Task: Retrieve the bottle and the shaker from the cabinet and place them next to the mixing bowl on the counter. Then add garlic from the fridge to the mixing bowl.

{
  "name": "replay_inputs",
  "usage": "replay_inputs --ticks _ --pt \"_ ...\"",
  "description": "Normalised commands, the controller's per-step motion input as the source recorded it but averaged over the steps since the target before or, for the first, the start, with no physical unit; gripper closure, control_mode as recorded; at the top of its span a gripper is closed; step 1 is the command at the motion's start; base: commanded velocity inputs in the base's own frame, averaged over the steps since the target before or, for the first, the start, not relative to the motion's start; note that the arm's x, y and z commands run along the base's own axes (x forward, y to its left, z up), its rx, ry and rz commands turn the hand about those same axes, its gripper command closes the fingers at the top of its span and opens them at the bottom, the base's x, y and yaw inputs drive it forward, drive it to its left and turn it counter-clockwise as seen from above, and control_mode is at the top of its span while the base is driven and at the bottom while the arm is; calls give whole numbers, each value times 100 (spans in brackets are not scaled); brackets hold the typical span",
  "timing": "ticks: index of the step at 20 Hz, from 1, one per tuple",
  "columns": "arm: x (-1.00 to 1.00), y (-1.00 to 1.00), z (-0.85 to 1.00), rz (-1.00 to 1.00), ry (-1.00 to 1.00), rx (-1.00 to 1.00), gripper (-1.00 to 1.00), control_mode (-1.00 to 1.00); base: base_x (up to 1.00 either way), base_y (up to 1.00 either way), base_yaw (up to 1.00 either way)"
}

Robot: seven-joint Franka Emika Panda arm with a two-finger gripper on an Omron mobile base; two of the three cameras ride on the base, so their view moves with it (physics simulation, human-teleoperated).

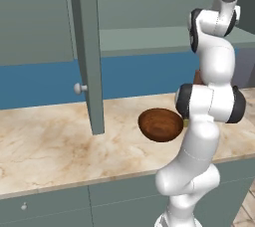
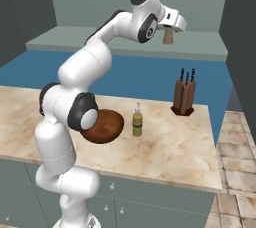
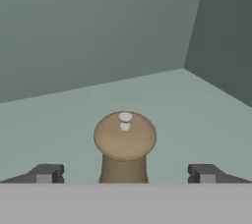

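Hand view shows the shaker (image 3: 124, 147) standing upright on the floor of the open cabinet (image 3: 88, 36), right between the two dark tips of the gripper (image 3: 125, 174); the fingers (image 3: 47, 173) are spread wide apart, one on each side, and neither one touches it yet.

Right base view shows the same shaker (image 2: 169, 35) up on the cabinet shelf (image 2: 125, 42), just in front of the hand; down on the counter (image 2: 170, 147) the bottle (image 2: 137, 121) already stands just beside the mixing bowl (image 2: 106, 127), with a knife block (image 2: 183, 96) farther off near the wall.

The shaker looks small, hard and light — it should not bend or squash; its top is a wide round knob and its body below is thinner and gets wider toward the bottom. The smooth round top could slip out of the fingers; the best place to grab is likely the straighter body under the knob, so the knob sits above the fingers. It is tall for its foot — a bump from one finger could tip it.
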Motion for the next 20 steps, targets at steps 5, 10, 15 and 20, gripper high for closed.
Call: replay_inputs --ticks 5,10,15,20 --pt "0 0 -11 0 1 0 -100 -100 0 0 0" --pt "1 0 -22 0 4 0 -100 -100 0 0 0" --pt "11 0 -25 0 2 0 -100 -100 0 0 0" --pt "23 -3 -13 0 1 0 -100 -100 0 0 0"
